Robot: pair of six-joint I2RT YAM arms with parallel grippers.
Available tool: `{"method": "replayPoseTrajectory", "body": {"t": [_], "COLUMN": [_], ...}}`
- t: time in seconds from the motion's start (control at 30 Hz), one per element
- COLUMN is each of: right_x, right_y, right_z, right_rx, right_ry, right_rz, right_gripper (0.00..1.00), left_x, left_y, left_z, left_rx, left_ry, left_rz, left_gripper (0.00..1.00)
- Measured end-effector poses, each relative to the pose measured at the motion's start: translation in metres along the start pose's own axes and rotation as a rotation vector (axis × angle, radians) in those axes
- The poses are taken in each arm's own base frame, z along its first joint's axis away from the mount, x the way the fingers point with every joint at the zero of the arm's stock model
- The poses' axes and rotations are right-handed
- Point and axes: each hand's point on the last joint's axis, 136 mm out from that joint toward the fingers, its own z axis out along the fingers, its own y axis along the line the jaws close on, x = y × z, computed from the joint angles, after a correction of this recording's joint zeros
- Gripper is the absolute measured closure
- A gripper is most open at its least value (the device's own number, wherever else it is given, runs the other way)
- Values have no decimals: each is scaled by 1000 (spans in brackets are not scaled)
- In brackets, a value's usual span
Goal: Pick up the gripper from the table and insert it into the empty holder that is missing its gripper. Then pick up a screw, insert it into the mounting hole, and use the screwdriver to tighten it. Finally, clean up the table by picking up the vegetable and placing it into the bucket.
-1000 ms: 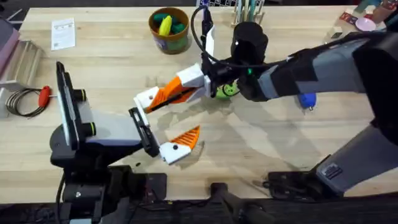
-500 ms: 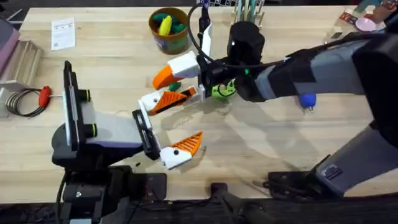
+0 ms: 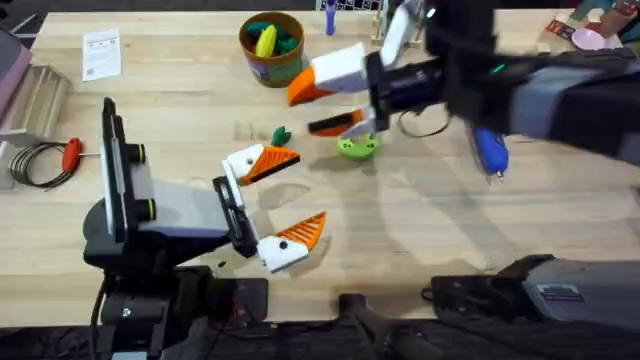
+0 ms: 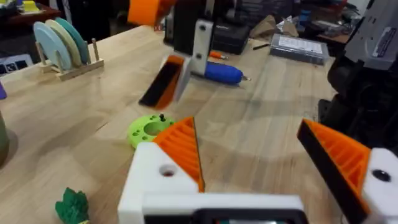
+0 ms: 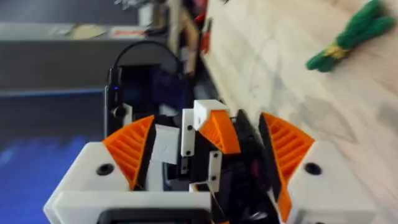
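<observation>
Overhead, the right arm is reaching in from the right side across the middle of the surface [image 3: 520, 250], and its hand [image 3: 312, 110] is hanging above the wood with its two white fingers spread wide and nothing between the orange pads. The lime-green disc [image 3: 357, 148] is lying just beside the lower finger. The left hand [image 3: 300, 190] is sitting nearer the front edge, also open, its orange-padded fingers gaping toward the disc and gripping nothing.

The vegetable [image 3: 280, 135] is lying flat on the surface between the two hands, close to the upper finger of the left hand and touching neither hand. The bucket [image 3: 272, 62] is standing upright near the far edge, well apart from the vegetable, and is already holding a yellow toy corn [image 3: 265, 40] and other green pieces. The screwdriver [image 3: 490, 150] is lying on the surface to the right, partly under the right arm. A red-handled tool [image 3: 70, 152] is resting far off at the left edge.

From the left wrist, the disc is showing just beyond the left finger, with the vegetable off to one side and the screwdriver lying farther back. From the right wrist, the vegetable is showing on bare wood beyond the parted pads [image 5: 130, 152].
</observation>
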Motion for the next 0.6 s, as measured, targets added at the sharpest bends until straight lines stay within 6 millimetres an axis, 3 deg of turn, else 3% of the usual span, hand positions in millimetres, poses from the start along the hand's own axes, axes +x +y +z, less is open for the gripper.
{"method": "replayPoseTrajectory", "body": {"t": [0.27,0.6], "right_x": [-9,-12], "right_y": [12,-1], "right_z": [-51,-116], "right_rx": [344,829], "right_ry": [-93,-104], "right_rz": [-113,-269], "right_gripper": [61,61], "left_x": [0,0], "left_y": [0,0], "left_z": [0,0], "left_rx": [0,0], "left_ry": [0,0], "left_rz": [0,0], "left_gripper": [15,15]}}
